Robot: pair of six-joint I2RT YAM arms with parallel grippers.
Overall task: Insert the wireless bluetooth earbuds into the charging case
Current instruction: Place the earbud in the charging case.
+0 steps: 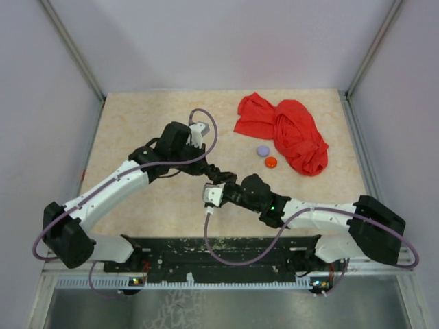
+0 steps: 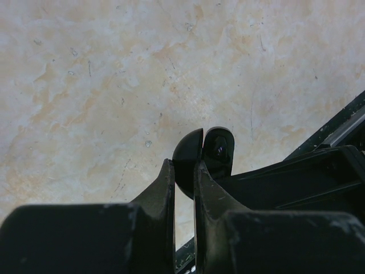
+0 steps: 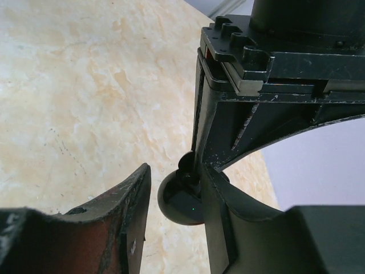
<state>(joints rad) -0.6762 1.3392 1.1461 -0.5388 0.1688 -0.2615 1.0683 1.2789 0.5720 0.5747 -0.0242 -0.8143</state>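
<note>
The surface (image 1: 137, 123) is a beige, marble-patterned tabletop with tan-orange veining; up close it shows fine scratches and small dark specks. At its far right lies a crumpled red cloth (image 1: 288, 133), spread in loose folds. Just beside the cloth's near-left edge sits a small round lavender disc (image 1: 263, 151), and just nearer than that, almost touching it, a small round red-orange disc (image 1: 271, 162). A scuffed black base plate (image 1: 226, 250) runs along the near edge. Near the middle is the small round black charging case (image 2: 188, 157); it is held in the air above the surface.
</note>
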